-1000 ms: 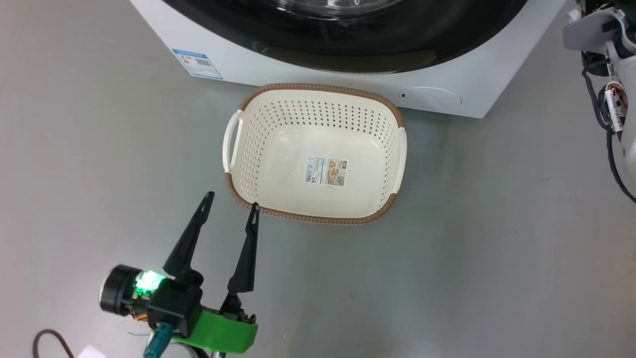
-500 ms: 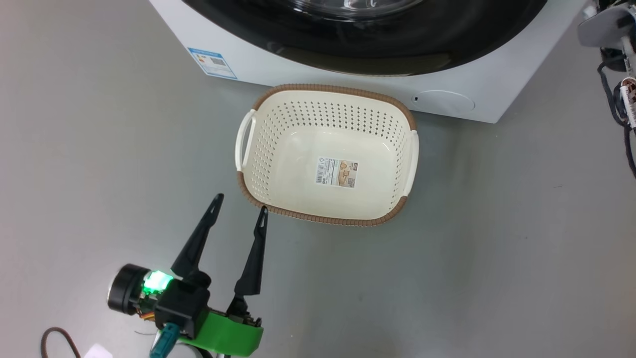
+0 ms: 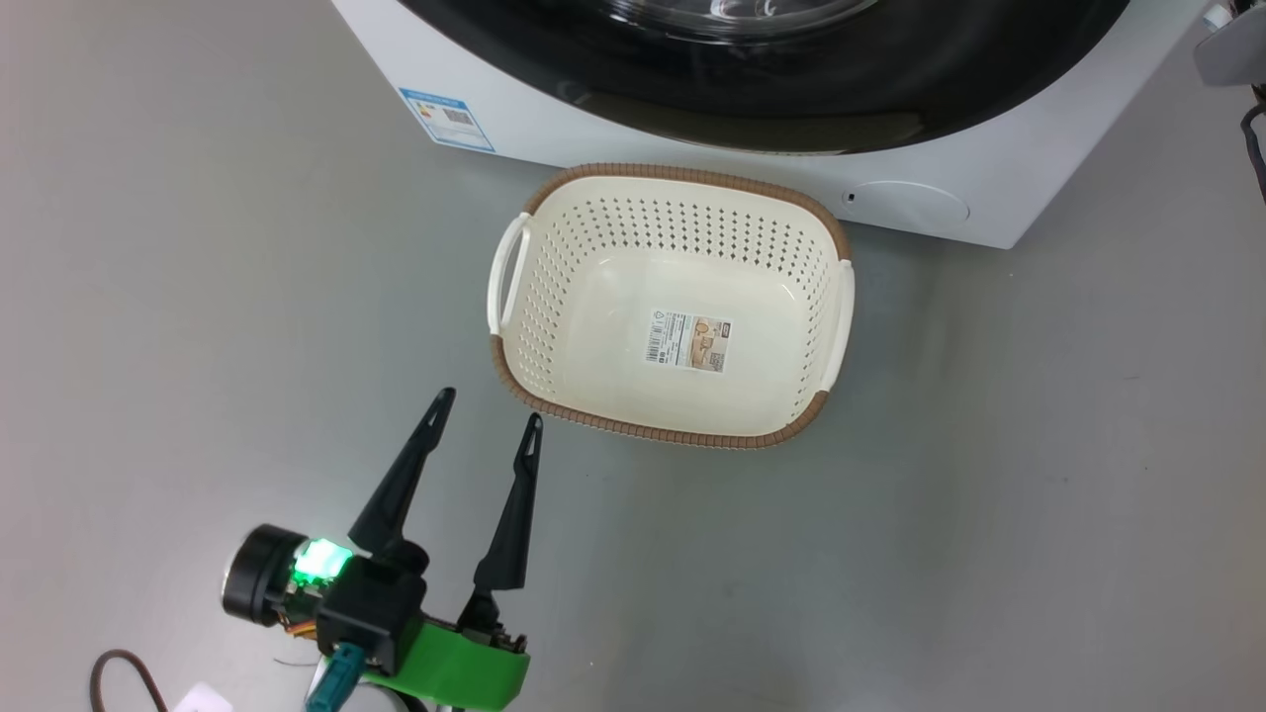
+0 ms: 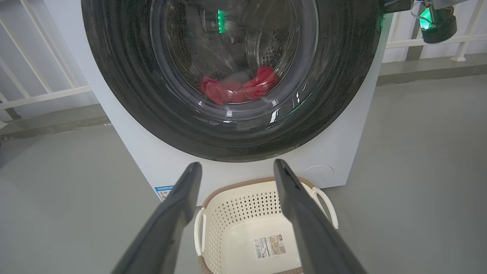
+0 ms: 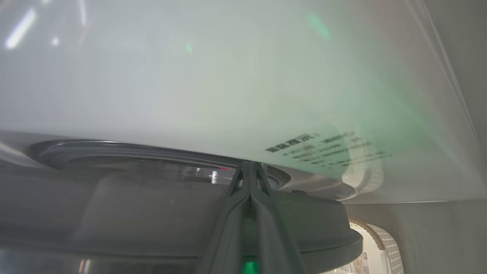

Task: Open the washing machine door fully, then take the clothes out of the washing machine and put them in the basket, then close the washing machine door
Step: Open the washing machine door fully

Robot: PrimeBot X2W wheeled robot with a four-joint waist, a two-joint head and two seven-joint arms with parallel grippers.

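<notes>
Washing machine door [image 4: 232, 42], a large round door with a wide glossy black rim and a bulging clear glass window, faces the left wrist camera and lies against the front of the big white boxy washing machine [image 4: 146, 160], as far as that view shows. Behind the glass, the bright red soft fabric clothes [image 4: 237, 86] sit in a heap at the bottom of the perforated steel drum [image 4: 272, 57]. On the grey floor [image 3: 989, 494], just before the machine's front, stands the small cream-white perforated plastic basket [image 3: 539, 326] with a brown woven-look rim and two white side handles; it holds only the sticker [image 3: 690, 343] on its bottom. A small blue label [image 3: 447, 119] and a round flap [image 3: 910, 203] mark the low corners of the machine's front. The left pincer [image 3: 490, 405] hovers near the basket's near-left corner, above the floor, its two long dark fingers spread wide with nothing between them; a green lamp [image 3: 321, 561] glows at its wrist. The right pincer [image 5: 249, 164] has its fingers pressed together, tips at the seam where the door's dark edge meets the white front; whether they touch cannot be told.
</notes>
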